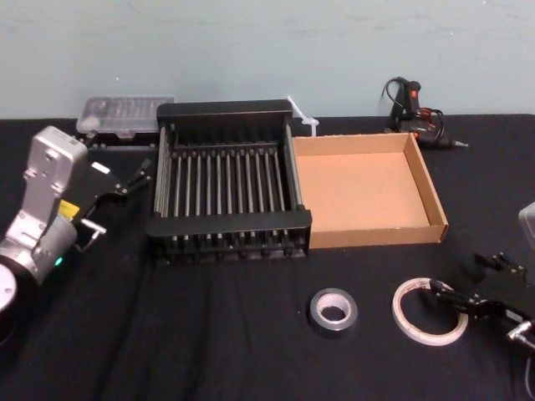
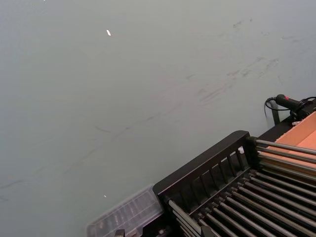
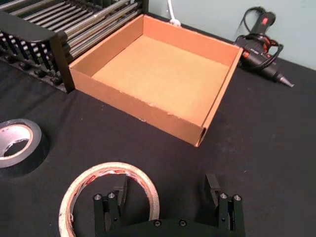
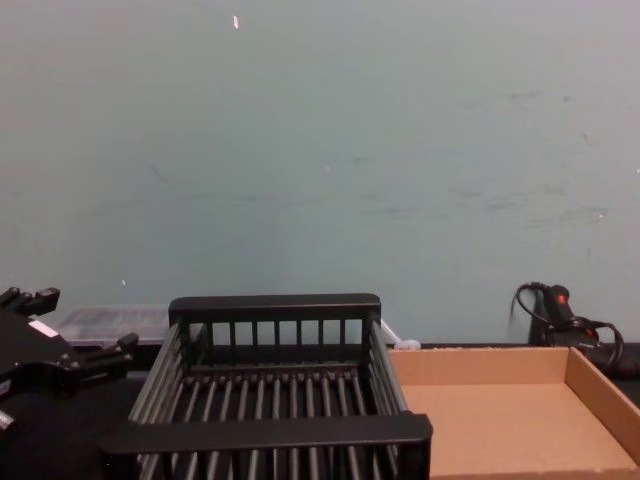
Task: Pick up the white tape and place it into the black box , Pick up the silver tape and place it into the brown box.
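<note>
The robot's right gripper (image 3: 165, 188) hung low over the black tablecloth (image 1: 209, 351) at the table's near right corner, its claw spread wide across the right side of the white tape (image 3: 111, 170). One finger (image 3: 119, 190) stood over the ring's hollow centre and the other (image 3: 212, 186) outside the ring. Whether either finger touched the tape could not be told. The white tape lay flat on the cloth, its red print showing on the inner core.

Just to its left, apart from it, the silver tape (image 1: 333, 328) also lay flat, in front of the gap where the two containers met. The brown box (image 1: 376, 235) sat beyond both rolls with nothing in it. Its left wall was close against the black box (image 1: 230, 223), which was likewise bare between its slatted bars.

The left gripper (image 1: 138, 177) was held above the table just beside the black box's left rim, its claw parted and holding nothing.

A clear plastic case (image 1: 124, 115) lay behind the black box's far left corner. A black heat gun (image 1: 414, 113) with a coiled cord lay behind the brown box, near the pale wall.
</note>
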You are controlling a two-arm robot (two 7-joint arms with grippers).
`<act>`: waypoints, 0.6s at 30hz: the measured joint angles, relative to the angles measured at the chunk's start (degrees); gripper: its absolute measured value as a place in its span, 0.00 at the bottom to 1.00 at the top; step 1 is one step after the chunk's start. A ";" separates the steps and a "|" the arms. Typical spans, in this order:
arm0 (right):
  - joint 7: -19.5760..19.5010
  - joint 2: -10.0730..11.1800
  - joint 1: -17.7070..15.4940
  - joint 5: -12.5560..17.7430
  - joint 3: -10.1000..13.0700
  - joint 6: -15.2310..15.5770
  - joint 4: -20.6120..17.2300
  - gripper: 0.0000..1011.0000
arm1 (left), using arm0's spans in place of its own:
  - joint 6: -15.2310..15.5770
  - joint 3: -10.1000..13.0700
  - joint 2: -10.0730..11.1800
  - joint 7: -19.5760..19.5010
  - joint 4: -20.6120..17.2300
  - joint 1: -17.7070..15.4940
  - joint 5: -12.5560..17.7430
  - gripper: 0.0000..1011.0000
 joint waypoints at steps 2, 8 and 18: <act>0.28 -0.15 0.08 0.00 -0.01 0.27 0.16 0.99 | 0.00 0.00 0.00 0.00 0.00 0.00 0.00 0.99; 1.43 -0.86 0.45 -0.56 -0.28 1.21 0.89 0.99 | 0.00 0.01 0.00 0.00 0.00 0.00 0.00 0.99; 2.83 -1.95 0.66 -1.95 -0.32 2.12 1.61 0.99 | 0.00 0.00 0.00 0.01 0.00 0.00 0.00 0.99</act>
